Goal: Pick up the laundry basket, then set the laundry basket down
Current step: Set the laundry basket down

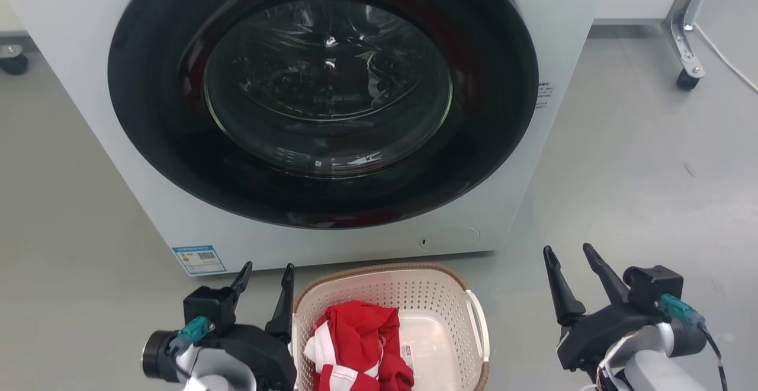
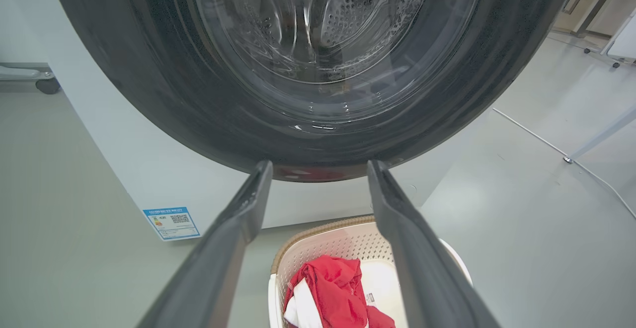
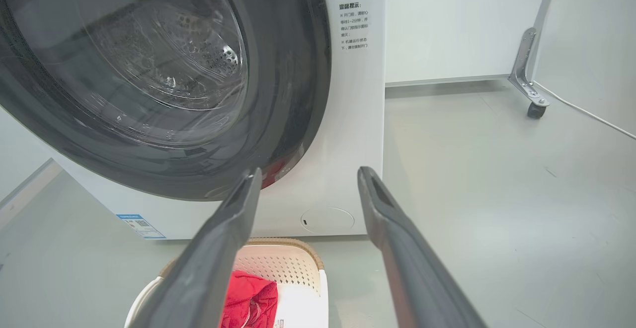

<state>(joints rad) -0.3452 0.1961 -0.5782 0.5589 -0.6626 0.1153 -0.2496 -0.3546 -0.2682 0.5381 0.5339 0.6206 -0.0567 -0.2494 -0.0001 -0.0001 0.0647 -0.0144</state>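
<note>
Cream perforated laundry basket (image 1: 441,311) sits upright on the floor, brown-rimmed.

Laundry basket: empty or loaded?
Loaded, partly: a bunched red-and-white garment lies inside the laundry basket, toward its left; bare bottom shows at right.

Door notice: on the washing machine (image 3: 357,134) front, right of the door, a Chinese notice (image 3: 354,26) headed "温馨提示:", with "1~2" among the smaller lines below.
Corner sticker: low on the machine's left, a blue-edged sticker (image 1: 199,259) with a QR code, print too small to read.
Basket tag: small white label (image 1: 405,351) inside the laundry basket (image 1: 385,287) just before the machine, dark marks, unreadable.
</note>
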